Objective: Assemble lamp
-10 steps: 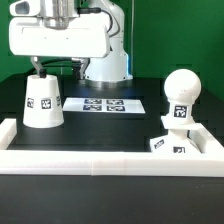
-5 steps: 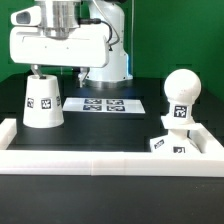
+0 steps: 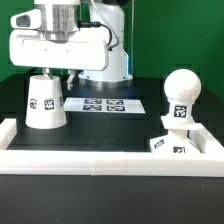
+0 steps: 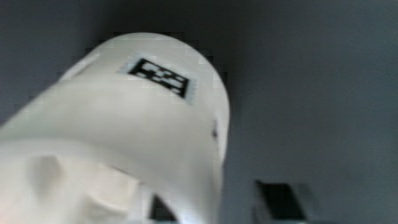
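Shade (image 3: 43, 101) now standing near the far corner of the table on the exterior view's left, upright, about where it stood half a second ago. Hardly shifted, then, since the earlier pictures, and the arm's white body likewise.

Gripper (image 3: 46, 72) down at the shade's narrow top, fingers showing below the arm housing in the exterior view. In the wrist view, shade (image 4: 134, 140) filling most of the picture, its tag plain on the wall, one dark finger (image 4: 278, 196) showing beside it. Whether closed on the rim or only close to it: cannot tell from either picture.

Bulb post (image 3: 180, 100) seated upright on the base (image 3: 170, 142) near the front corner on the exterior view's right, well apart from the shade. Marker board (image 3: 110, 104) flat between them, nearer the far edge.

Likely meaning: bulb already mounted, shade to be moved toward it. Risk in the grip: a shade gripped off-centre may tip or slip.
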Controlling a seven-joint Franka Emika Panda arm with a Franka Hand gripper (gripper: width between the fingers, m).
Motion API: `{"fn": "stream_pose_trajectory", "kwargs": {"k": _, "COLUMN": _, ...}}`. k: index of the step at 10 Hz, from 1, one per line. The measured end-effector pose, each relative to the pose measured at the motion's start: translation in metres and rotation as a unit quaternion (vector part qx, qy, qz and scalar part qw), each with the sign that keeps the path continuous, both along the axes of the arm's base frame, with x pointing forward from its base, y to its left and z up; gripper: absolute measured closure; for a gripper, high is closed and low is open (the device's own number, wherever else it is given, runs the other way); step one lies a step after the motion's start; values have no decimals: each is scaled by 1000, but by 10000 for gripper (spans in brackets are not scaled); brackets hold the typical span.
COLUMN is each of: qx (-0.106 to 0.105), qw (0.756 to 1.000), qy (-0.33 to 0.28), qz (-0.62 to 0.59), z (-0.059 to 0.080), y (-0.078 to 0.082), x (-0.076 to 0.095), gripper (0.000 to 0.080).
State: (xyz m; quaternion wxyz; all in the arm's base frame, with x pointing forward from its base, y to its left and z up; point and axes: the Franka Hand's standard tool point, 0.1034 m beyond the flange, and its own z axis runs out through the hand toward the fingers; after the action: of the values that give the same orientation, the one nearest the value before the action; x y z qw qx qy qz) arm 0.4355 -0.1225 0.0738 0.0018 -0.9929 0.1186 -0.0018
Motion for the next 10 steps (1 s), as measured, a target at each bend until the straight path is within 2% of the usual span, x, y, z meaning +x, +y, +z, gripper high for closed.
{"fn": "stream_pose_trajectory", "kwargs": {"k": 3, "qx": -1, "qw": 1000, "qy": -6, "qz": 9, "z": 4, "y": 6, "x": 12, "gripper": 756}}
{"fn": "stream_pose_trajectory", "kwargs": {"k": 6, "qx": 4, "qw": 1000, "qy": -8, "qz": 20, "z": 11, "y": 32, "x": 22, "gripper": 756}}
{"fn": "stream_pose_trajectory", "kwargs": {"k": 7, "qx": 11, "qw": 1000, "qy": -6, "qz": 16, "z": 18, "y": 46, "x": 26, "gripper": 756}}
{"fn": "stream_pose_trajectory", "kwargs": {"k": 8, "qx": 22, "qw": 1000, "qy": -2, "qz": 10, "z": 30, "y": 64, "x": 33, "gripper": 756}}
{"fn": "stream_pose_trajectory", "kwargs": {"k": 10, "qx": 46, "qw": 999, "qy": -4, "qz": -11, "z": 66, "y": 92, "x": 55, "gripper": 755}}
